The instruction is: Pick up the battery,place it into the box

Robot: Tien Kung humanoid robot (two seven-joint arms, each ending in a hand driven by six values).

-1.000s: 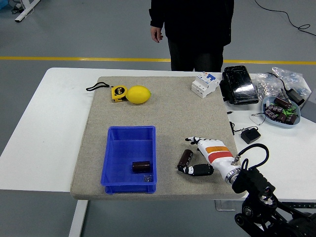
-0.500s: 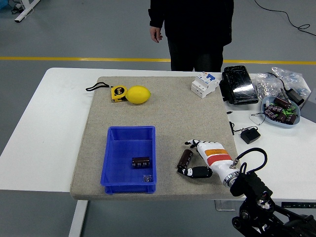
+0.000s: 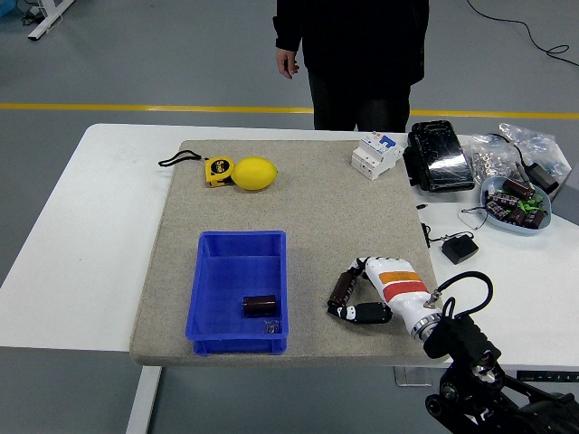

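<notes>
Two batteries show on the grey mat (image 3: 298, 194): one dark cylinder (image 3: 259, 306) lies inside the blue box (image 3: 207, 285) near its front wall, and the battery (image 3: 340, 289) outside lies just right of the box, between the thumb and fingers (image 3: 354, 269) of the right hand (image 3: 380, 289), which have closed around it. Far back on the mat sit a lemon (image 3: 254, 174) touching a yellow tape measure (image 3: 217, 171) and a white circuit breaker (image 3: 376, 155), while a person (image 3: 357, 54) in black stands behind the table (image 3: 81, 226), one hand (image 3: 288, 63) hanging.

Two batteries (image 3: 341, 289), one box (image 3: 237, 291), one lemon (image 3: 255, 174).
</notes>
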